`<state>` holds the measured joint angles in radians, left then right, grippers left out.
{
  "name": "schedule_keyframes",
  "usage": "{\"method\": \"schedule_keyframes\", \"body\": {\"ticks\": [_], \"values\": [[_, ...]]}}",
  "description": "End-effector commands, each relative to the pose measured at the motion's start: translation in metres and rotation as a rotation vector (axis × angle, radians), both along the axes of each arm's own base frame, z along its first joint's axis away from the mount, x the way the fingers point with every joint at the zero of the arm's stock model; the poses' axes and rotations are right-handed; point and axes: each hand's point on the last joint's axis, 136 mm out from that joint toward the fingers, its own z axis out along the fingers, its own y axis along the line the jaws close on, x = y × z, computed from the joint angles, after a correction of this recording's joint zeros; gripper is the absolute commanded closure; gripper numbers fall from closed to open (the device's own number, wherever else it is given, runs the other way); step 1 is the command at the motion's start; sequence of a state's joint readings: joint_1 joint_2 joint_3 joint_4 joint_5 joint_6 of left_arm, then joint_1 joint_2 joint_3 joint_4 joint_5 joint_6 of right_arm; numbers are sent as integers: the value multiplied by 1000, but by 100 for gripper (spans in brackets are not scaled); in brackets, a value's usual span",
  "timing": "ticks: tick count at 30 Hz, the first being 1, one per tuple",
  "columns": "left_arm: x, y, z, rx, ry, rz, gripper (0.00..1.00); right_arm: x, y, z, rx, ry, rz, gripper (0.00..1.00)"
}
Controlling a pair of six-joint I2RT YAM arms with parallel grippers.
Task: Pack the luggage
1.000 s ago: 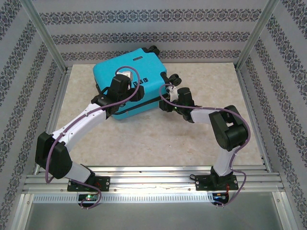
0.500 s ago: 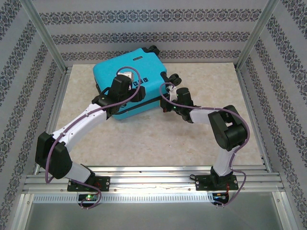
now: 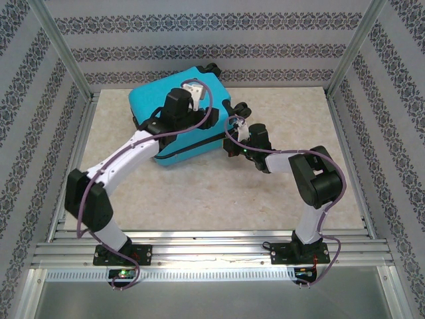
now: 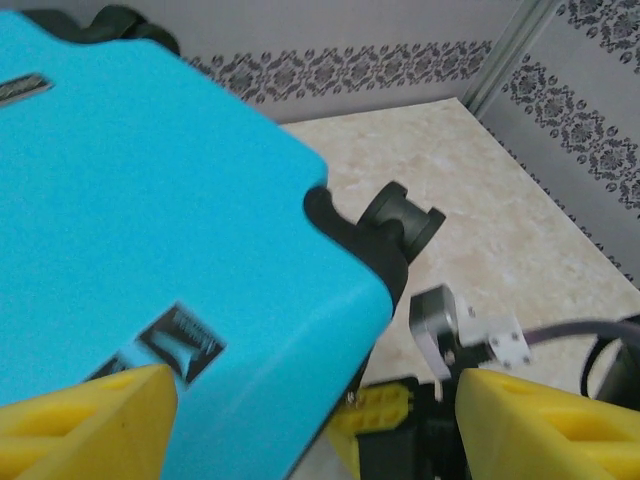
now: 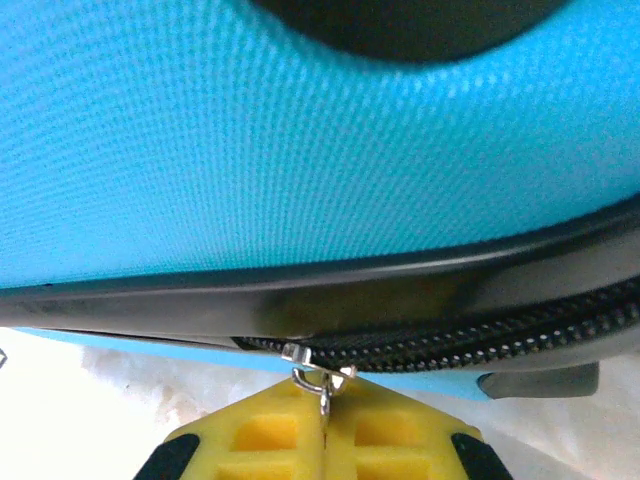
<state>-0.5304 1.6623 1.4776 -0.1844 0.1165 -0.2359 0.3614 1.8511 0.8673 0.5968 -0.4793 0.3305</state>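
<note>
Turquoise hard shell dominates the scene: the luggage (image 3: 149, 103) is laid flat on the pale marbled table (image 3: 265, 193), toward the far left corner, with a black wheel (image 4: 400, 220) jutting from its right-hand corner. The lid is seen lowered onto the base.

The right gripper (image 5: 322, 425) is pressed against the case's right side, low at the seam. Its yellow jaws are closed tight on the small metal zipper pull (image 5: 322, 385), which hangs from the black zipper (image 5: 480, 335) running under the shell's edge. The left gripper (image 4: 315, 420) is held over the top of the lid, jaws spread wide and gripping nothing (one yellow pad is visible at each lower corner of the wrist view).

The step in hand is judged to be running the zip along the band. To do it well, the pull should be drawn parallel to the track rather than away from the shell, since so small a tab could slip from the pads. The corner by the wheel should be taken slowly. The case is light and could slide on the table, so it would probably be steadied best by the left jaws pressing down on the lid.

As for contents, nothing can be told: the interior is hidden by the lowered lid.
</note>
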Motion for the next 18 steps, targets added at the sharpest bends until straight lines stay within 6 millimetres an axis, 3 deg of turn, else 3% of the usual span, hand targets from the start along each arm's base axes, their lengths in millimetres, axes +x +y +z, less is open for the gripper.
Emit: {"method": "schedule_keyframes", "body": {"ticks": [1, 5, 9, 13, 18], "values": [[20, -21, 14, 54, -94, -69, 26, 8, 1, 27, 69, -92, 15, 100], [34, 1, 1, 138, -1, 86, 31, 10, -1, 28, 63, -89, 1, 100], [16, 41, -3, 100, 44, 214, 30, 9, -2, 27, 55, -83, 3, 100], [-12, 109, 1, -5, 82, 370, 25, 7, 0, 27, 55, -79, 22, 100], [-47, 195, -10, -112, 144, 549, 23, 6, 1, 28, 56, -79, 31, 100]]}}
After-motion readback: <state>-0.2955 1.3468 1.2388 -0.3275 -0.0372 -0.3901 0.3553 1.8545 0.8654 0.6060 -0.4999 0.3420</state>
